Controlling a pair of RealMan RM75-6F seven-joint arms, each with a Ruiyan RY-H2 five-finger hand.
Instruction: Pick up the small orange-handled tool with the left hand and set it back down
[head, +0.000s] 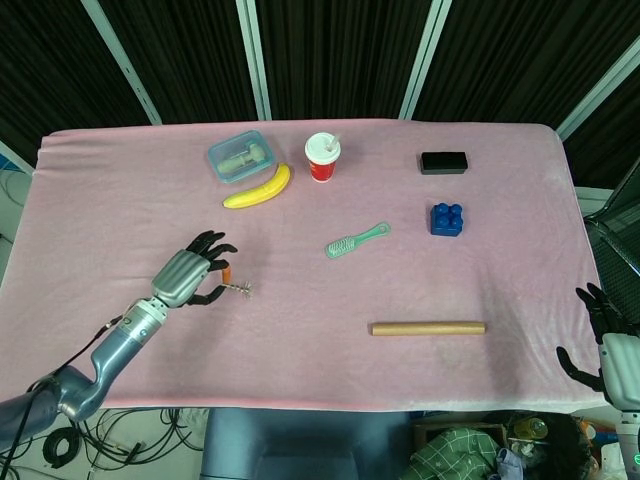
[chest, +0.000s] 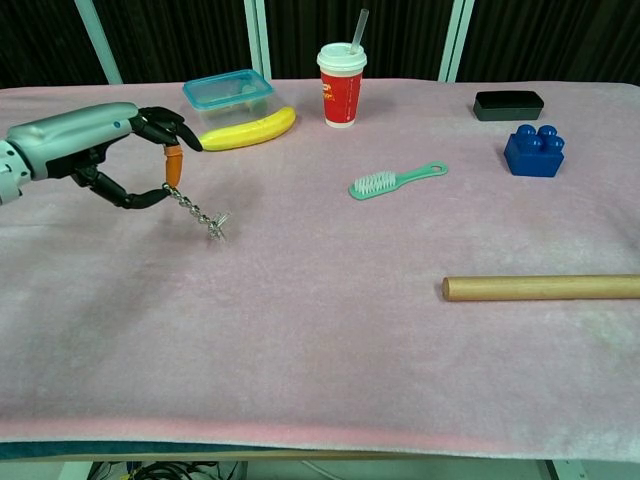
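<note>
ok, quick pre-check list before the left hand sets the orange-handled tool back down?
1. Left hand holds orange-handled tool: ok.
2. Tool's metal tip clear of the pink cloth: cannot tell, it is very near.
3. Cloth under the tool bare: ok.
4. Banana and lidded container apart from the hand: ok, but close.
5. Right hand out of the way at table edge: ok.

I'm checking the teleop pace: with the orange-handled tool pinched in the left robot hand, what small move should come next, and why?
Probably lower the left robot hand straight down until the orange-handled tool lies on the pink cloth, then release. In the chest view the tool hangs tilted from the fingers, its metal tip close above the cloth, with bare cloth beneath it and the banana well clear.
</note>
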